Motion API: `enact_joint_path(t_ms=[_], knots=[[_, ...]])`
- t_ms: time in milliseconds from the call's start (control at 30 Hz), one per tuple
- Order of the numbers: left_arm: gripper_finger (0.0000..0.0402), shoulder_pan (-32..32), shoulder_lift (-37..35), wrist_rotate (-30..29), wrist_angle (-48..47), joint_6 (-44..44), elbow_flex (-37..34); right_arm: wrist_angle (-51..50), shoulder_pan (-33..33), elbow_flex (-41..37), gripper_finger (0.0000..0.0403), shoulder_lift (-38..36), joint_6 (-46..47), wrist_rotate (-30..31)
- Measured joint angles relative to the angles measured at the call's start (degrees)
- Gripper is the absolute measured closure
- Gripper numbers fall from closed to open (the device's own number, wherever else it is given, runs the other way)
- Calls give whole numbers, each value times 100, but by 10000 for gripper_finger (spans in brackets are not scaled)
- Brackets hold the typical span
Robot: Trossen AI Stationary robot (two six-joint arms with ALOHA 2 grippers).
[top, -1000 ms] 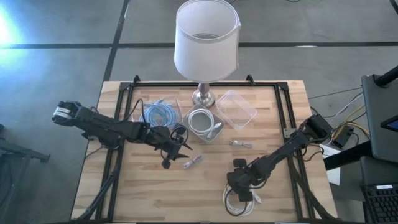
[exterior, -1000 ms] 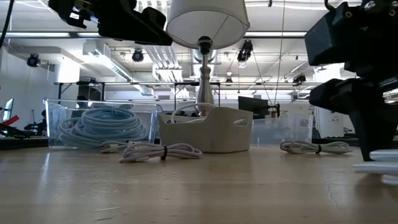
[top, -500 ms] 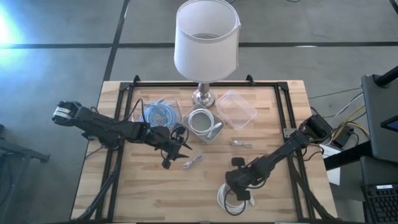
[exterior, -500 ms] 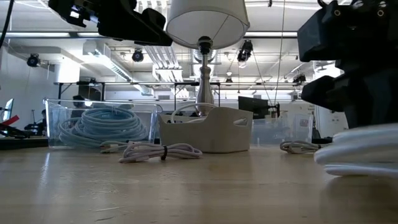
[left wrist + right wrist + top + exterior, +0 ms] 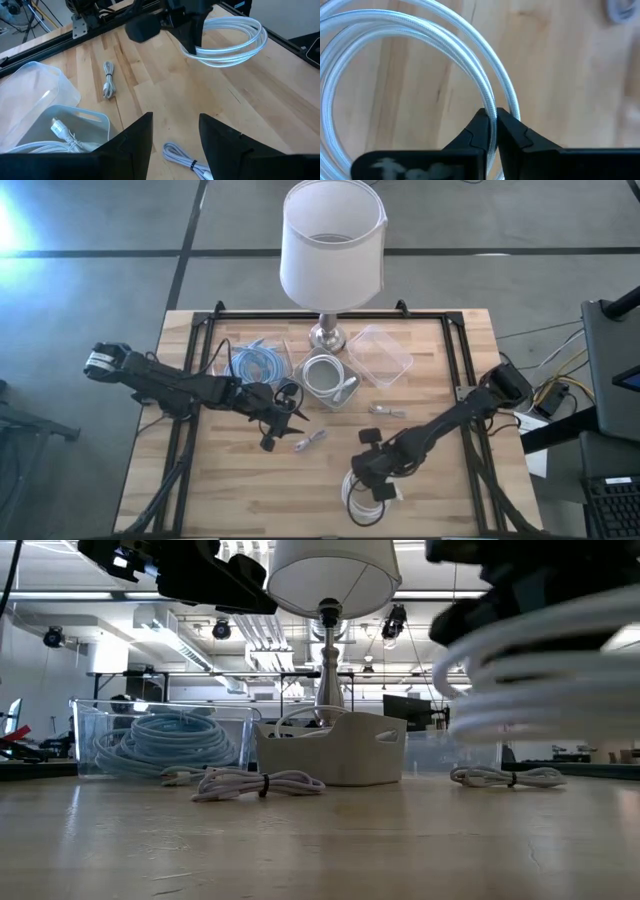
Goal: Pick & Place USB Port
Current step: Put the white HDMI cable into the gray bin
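Note:
A white USB cable wound into a coil [image 5: 364,500] hangs above the table's near middle, with my right gripper [image 5: 376,471] shut on it; the low view shows the coil [image 5: 548,660] well above the wood. My left gripper [image 5: 287,416] hovers open left of centre, holding nothing. Its fingers [image 5: 175,145] stand above a small tied cable bundle [image 5: 310,442]. A second bundle [image 5: 385,411] lies flat right of centre. A white basket [image 5: 328,377] holds another white cable. My right gripper pinches the coil's strands [image 5: 492,111] between its two fingertips, at one spot on the ring. The fingers come from above, slanting from the table's right. The coil [image 5: 231,41] hangs about level below them, clear of the table.
A lamp [image 5: 332,242] stands at the far middle, its base beside the basket. Left of it, a clear bin holds a blue cable [image 5: 258,363]. A clear container [image 5: 380,356] sits at the far right. A black frame [image 5: 190,370] borders the table.
My right gripper has shut on the white coil at the table's near edge, lifted it clear of the wood and carried it a little toward the table's left. The coil has stayed wound and roughly level.

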Motion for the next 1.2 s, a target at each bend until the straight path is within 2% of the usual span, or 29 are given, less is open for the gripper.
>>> enact_joint_path(t_ms=[200,467,767,1067,1200], knots=[[239,-2,0,0,0,-228,0,-899,-200,660,385,-12,-455,302],[239,-15,-68,2,-2,-311,0,-1766,-587,1281,384,-12,-1101,1379],[239,-17,-567,2,-195,-331,0,-1788,-1298,1748,383,-14,-2304,2097],[239,-17,-892,4,-1102,-517,0,-1677,-2146,2160,383,-23,-3009,2100],[239,-17,-882,3,-1266,-514,0,-1260,-2482,2180,383,-23,-3386,2097]])
